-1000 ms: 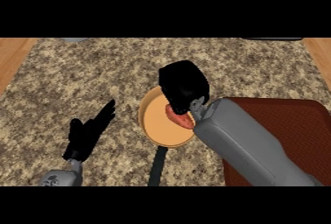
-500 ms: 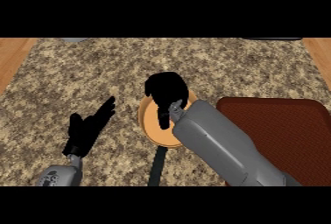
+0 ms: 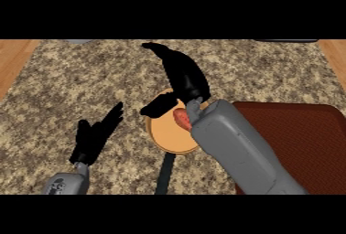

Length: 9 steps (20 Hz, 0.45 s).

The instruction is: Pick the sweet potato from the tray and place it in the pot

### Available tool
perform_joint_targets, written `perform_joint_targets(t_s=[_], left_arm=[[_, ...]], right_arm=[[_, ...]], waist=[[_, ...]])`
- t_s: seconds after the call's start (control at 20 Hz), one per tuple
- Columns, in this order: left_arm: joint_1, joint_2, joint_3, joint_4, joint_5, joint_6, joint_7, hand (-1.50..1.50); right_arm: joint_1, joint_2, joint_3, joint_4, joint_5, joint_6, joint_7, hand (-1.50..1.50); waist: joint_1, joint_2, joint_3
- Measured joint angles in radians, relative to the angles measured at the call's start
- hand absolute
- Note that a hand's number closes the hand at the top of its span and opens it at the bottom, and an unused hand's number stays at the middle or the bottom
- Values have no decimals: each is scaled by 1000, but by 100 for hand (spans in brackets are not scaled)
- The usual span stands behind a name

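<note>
Our right hand (image 3: 181, 80) hangs open over the pot (image 3: 165, 139) at centre; the sweet potato (image 3: 181, 119), we think, lies inside, half hidden by our forearm (image 3: 233, 148); tray (image 3: 297, 132) right, left hand (image 3: 94, 137) open lower-left

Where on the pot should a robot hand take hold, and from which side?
Grip the dark handle that sticks out from the pot toward the robot. Probably come from the near left, since the right forearm covers the pot's right side.
</note>
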Motion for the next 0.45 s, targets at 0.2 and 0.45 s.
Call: perform_joint_targets(t_s=[0.2,0.45], left_arm=[[12,-2,4,-8,-3,8,-6,0],[18,2,14,-9,-1,7,0,0]], right_arm=[[9,1,-94,-10,-26,-134,-44,-150],[50,-36,-224,-79,-105,-160,-111,-150]], waist=[[-11,-2,0],[-25,-5,0]])
